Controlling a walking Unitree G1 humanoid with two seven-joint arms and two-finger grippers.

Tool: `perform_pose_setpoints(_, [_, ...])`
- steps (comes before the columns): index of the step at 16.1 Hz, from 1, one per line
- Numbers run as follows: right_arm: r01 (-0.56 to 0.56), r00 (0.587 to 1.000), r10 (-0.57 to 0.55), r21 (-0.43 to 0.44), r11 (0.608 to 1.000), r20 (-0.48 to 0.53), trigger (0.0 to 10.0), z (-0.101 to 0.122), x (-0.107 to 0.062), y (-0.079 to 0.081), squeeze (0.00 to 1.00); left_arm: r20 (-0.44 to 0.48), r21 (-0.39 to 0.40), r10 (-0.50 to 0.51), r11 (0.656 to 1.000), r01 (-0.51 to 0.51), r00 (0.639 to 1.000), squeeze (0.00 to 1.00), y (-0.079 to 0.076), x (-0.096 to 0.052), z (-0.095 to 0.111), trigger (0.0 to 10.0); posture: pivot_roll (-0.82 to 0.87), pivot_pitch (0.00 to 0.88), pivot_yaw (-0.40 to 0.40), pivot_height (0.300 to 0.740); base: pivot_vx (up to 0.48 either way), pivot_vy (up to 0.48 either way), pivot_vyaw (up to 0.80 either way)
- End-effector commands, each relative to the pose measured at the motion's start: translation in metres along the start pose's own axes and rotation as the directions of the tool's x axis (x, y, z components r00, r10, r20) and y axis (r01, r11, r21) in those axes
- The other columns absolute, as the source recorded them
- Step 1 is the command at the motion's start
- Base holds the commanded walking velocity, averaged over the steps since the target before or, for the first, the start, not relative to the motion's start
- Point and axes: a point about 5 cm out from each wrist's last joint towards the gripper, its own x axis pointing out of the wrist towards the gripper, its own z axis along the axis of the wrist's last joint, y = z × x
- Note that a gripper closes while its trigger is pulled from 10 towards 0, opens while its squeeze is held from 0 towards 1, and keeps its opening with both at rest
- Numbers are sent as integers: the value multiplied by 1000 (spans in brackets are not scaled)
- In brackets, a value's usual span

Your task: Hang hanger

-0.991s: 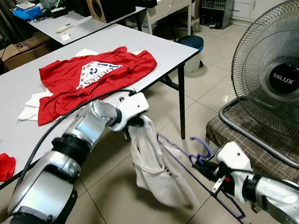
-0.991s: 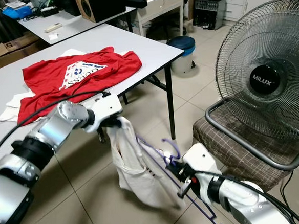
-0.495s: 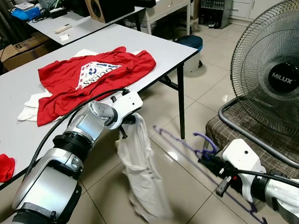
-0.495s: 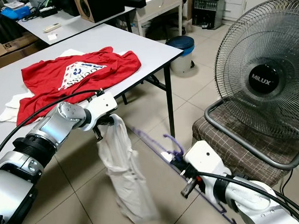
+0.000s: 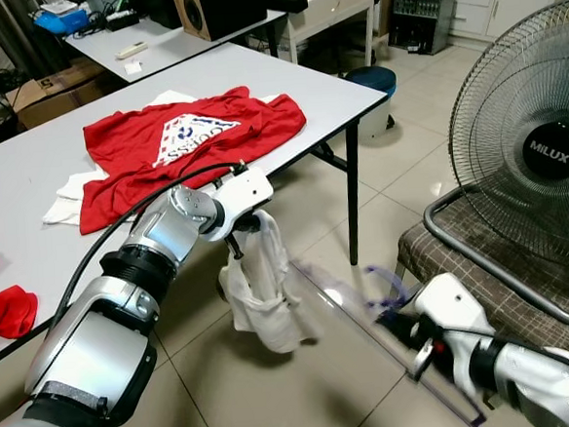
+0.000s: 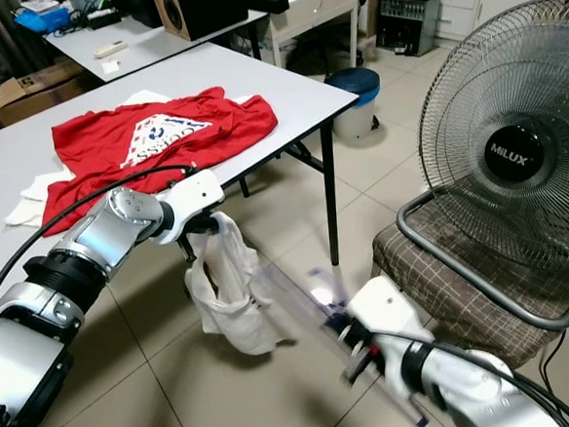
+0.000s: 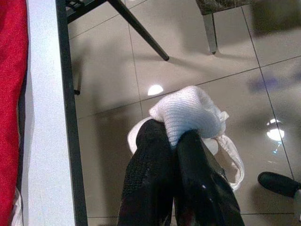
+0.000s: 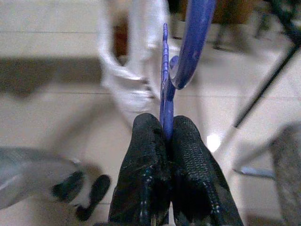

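Threading is best done slowly: with the left claw (image 7: 175,149) clamped on the white garment (image 5: 259,289) beside the worktop (image 5: 31,226), the purple hanger (image 8: 181,56), pinched in the right claw (image 8: 168,134), is guided into its opening.

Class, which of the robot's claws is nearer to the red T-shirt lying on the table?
Left. The left claw hangs just off the table edge below the red T-shirt, clamped on a white garment. The right claw is lower, over the floor, gripping the purple hanger.
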Motion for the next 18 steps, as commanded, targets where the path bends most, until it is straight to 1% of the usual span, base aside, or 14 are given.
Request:
perform_pose_setpoints(1, [39,999,-39,-4,999,38,10000,7,0,-6,0,24,22,26,999,-27,999,0,10,-8,7,0,-141,0,156,740,0,0,0])
perform_pose_setpoints(2, [34,998,-35,11,999,44,10000,8,2,-7,0,32,35,21,999,-22,999,0,11,-10,10,0,-141,0,156,740,0,0,0])
perform_pose_setpoints(4, [5,998,-7,19,1000,67,10000,10,7,-5,0,64,36,0,999,-2,998,0,10,-11,17,0,-140,0,160,740,0,0,0])
perform_pose_setpoints(5, [-20,996,19,10,1000,82,10000,11,12,-3,0,87,33,-17,999,14,996,0,9,-13,22,0,-130,0,163,740,0,0,0])
perform_pose_setpoints(6, [-51,995,51,-4,999,91,10000,16,12,2,0,87,30,-18,999,15,996,0,10,-13,23,0,-126,0,162,740,0,0,0])
perform_pose_setpoints(9, [-128,987,130,-24,991,91,10000,26,2,14,0,25,34,17,999,-18,1000,0,13,-11,13,0,-126,0,161,740,0,0,0])
perform_pose_setpoints(10, [-133,987,135,-23,991,90,10000,27,1,14,0,32,20,10,1000,-11,999,0,12,-12,14,0,-124,0,160,740,0,0,0])
perform_pose_setpoints(14, [-145,987,147,-39,989,62,10000,28,2,13,0,23,10,36,999,-36,999,0,15,-13,12,0,-120,0,149,740,0,0,0])
perform_pose_setpoints(15, [-159,986,160,-44,986,44,10000,29,1,13,0,13,-8,45,999,-44,999,0,15,-11,9,0,-120,0,146,740,0,0,0])
perform_pose_setpoints(16, [-166,985,168,-49,985,29,10000,29,-2,12,0,-6,-4,62,998,-62,998,0,15,-9,4,0,-120,0,146,740,0,0,0])
perform_pose_setpoints(18, [-172,985,172,-53,984,-6,10000,25,-5,11,0,-11,-10,71,997,-72,997,0,14,-8,2,0,-124,0,132,740,0,0,0])
